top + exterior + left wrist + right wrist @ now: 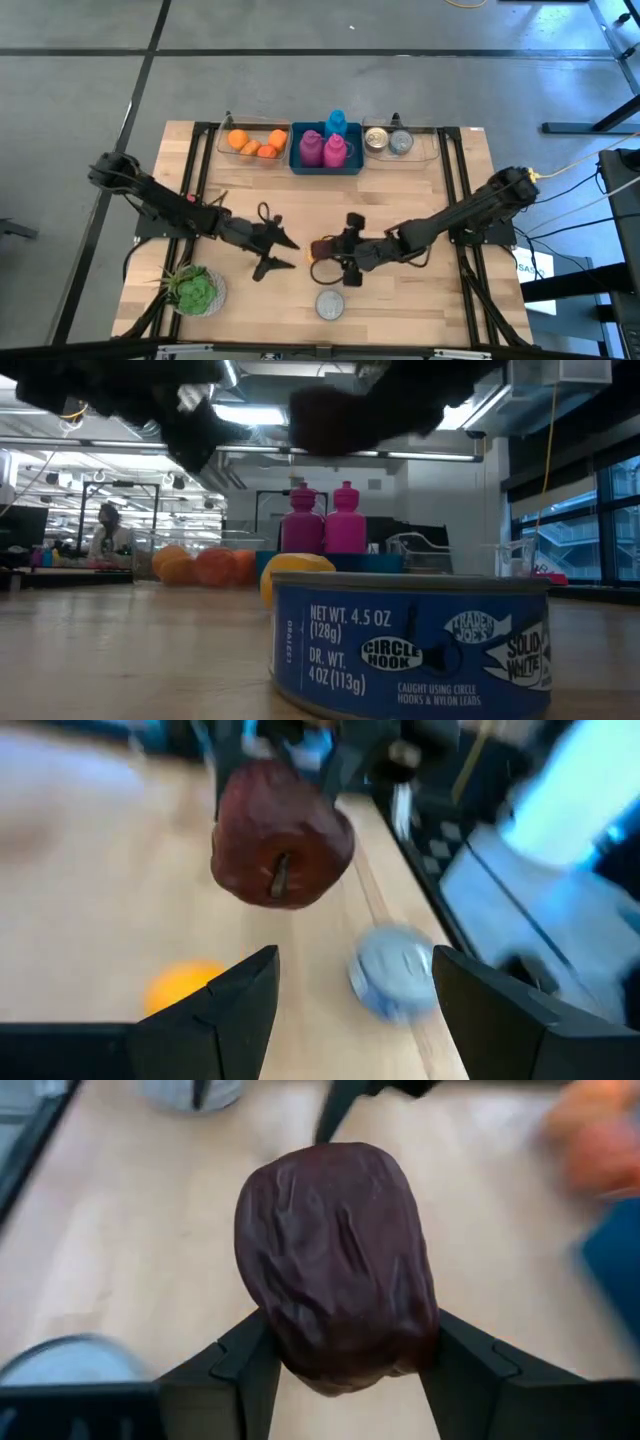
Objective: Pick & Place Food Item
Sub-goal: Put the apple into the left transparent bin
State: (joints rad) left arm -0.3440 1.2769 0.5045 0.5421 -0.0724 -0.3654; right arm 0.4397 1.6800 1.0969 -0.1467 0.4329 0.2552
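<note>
The dark red, wrinkled fruit (338,1265) sits squeezed between the two fingers of the right pincer (340,1365), which is pinching it by its lower sides; it hangs clear of the desk (130,1230), its short stem (281,878) pointing toward the left arm. Facing it, just beside the right pincer near the desk's middle, the left pincer (350,1010) stands spread with nothing between its fingers. Below the held fruit, on the wood, lie a yellow-orange fruit (180,988) and a round tin (395,970), near each other but apart. Well beyond both pincers, along the far edge, a clear tray holds oranges (255,143), a blue bin (326,165) holds pink bottles (322,149), and another clear tray holds cans (389,142). A green leafy bunch (194,289) lies at the near corner on the left arm's side.
</note>
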